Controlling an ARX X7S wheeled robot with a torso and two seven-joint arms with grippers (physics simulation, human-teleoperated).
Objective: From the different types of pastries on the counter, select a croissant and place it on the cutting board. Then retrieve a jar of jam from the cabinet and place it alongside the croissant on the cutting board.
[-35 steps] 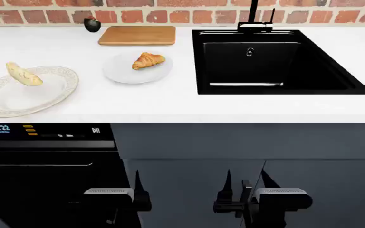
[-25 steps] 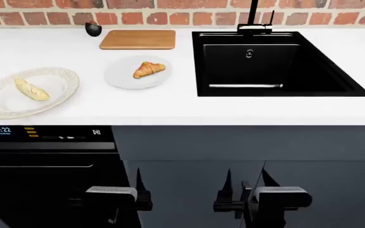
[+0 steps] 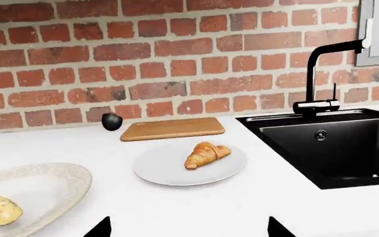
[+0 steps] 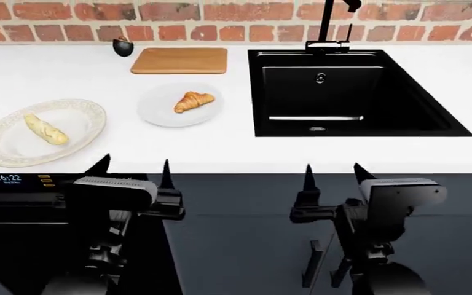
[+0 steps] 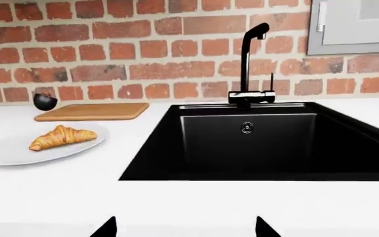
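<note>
From my head camera, working left to right: an ornate oval plate (image 4: 7,147) sits at about 9 o'clock on the white counter (image 4: 219,147), with the pale speckled baguette piece (image 4: 45,129) lying on it. Behind it, near 11 o'clock against the brick wall (image 4: 219,11), I see a dark halved avocado (image 4: 123,47), and just beside it the wooden cutting board (image 4: 179,60), bare on top. In front of the board, apart from it, is a round white plate (image 4: 158,110) carrying the golden-brown croissant (image 4: 193,101), which rests slightly toward the sink side of the plate. The black sink (image 4: 343,92) fills the 1 o'clock area, with its black faucet (image 4: 328,27) at the back rim. My left gripper (image 4: 133,169) hovers at the counter's front edge near 7 o'clock, fingers spread wide, nothing between them; the left wrist view shows both tips at the frame's bottom with the croissant plate straight ahead. My right gripper (image 4: 332,172) hangs at about 5 o'clock, in front of the sink, likewise spread and holding nothing. The right wrist view shows a grey cabinet door (image 5: 354,24) above the brick. I cannot see the jam jar in any view.
</note>
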